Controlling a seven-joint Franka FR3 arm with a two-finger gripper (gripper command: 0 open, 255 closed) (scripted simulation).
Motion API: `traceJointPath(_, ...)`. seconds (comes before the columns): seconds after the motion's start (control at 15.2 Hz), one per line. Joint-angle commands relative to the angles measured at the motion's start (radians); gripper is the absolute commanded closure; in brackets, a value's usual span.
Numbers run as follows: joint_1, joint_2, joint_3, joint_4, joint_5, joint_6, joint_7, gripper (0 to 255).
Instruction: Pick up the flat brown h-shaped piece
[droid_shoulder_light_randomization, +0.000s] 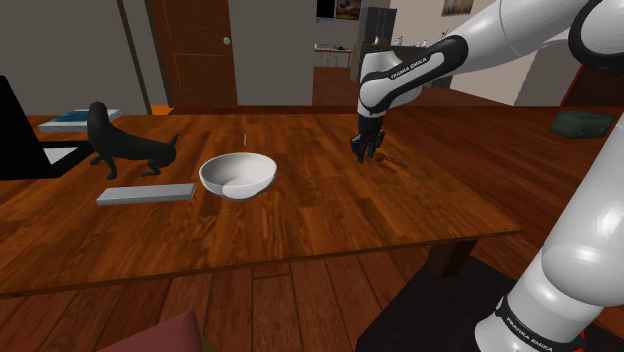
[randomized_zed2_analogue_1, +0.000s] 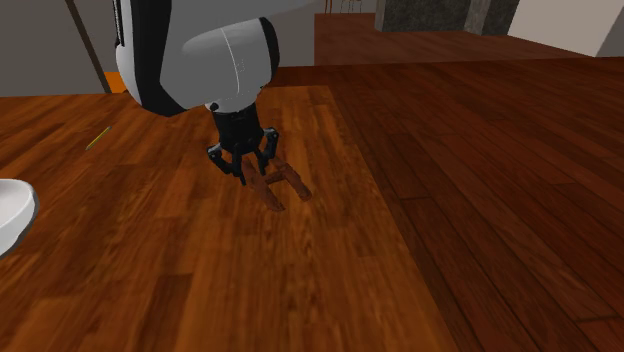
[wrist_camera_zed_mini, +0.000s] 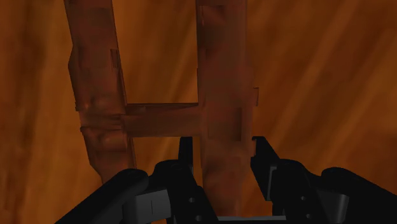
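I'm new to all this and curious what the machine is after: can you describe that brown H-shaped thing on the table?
The H-shaped piece is flat and reddish brown, wood-like in look: two long bars joined by a short crossbar, with small notches along the edges. It lies flat on the wooden table, not far from one edge, almost blending in. The black hand hangs right over it, its open fingers either side of one long bar, apparently not gripping it.

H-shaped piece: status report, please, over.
Gripper open, low over the table. Brown H-shaped piece lying flat, one leg between the fingers, not clasped. Nothing in the way; white bowl well off.
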Motion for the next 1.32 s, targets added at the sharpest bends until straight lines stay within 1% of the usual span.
traceJointPath(0.0,0.0,0.0,0.0,0.0,0.0,0.0,0.0,255)
traceJointPath(0.13,0.0,-0.001,0.0,-0.001,0.0,0.0,0.0,255)
traceJointPath(1.12,0.003,-0.063,0.003,0.131,0.008,-0.193,-0.02,255)
traceJointPath(1.25,0.003,-0.063,0.003,0.133,0.008,-0.195,-0.02,255)
